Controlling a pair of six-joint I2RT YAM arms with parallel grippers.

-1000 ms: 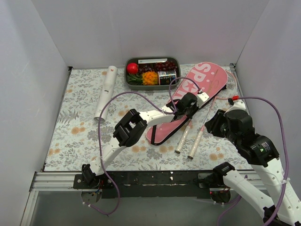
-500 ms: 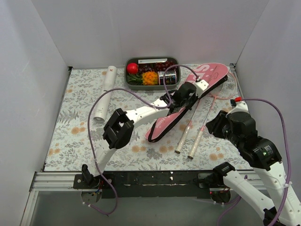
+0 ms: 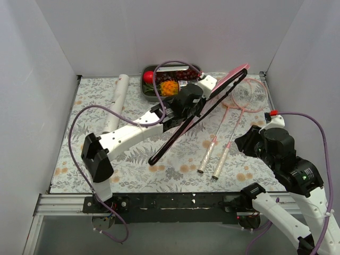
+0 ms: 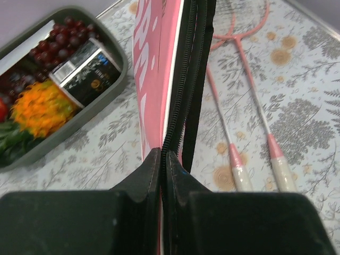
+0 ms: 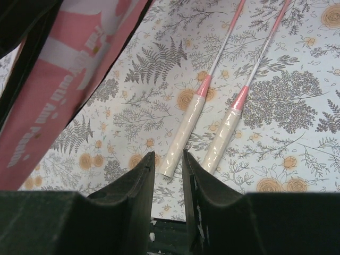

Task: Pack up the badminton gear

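Jaws of your left gripper (image 4: 164,156) are pressed together on the black zip edge of the bag (image 4: 151,74), pinching it part way along its length. The bag hangs on edge above the table (image 3: 79,149). In the top view its long axis runs from the narrow end, low at 7 o'clock, to the wide end, high at 1 o'clock. Whether the low end touches the table cannot be told.

Jaws of your right gripper (image 5: 168,154) stand slightly parted with nothing between them, hovering over the table. The rackets (image 5: 187,125) lie flat, side by side, just beyond those jaws at 12 o'clock in the right wrist view. Their handle butts point at the jaws. In the top view their axes run from butts at 7 o'clock to heads at 1 o'clock, roughly parallel to the bag, at its 3 o'clock side and apart from it.

Judgement: your right arm is nearer the rackets, and a handle can be taken end-on. The tube (image 3: 118,101) lies well apart at 10 o'clock.
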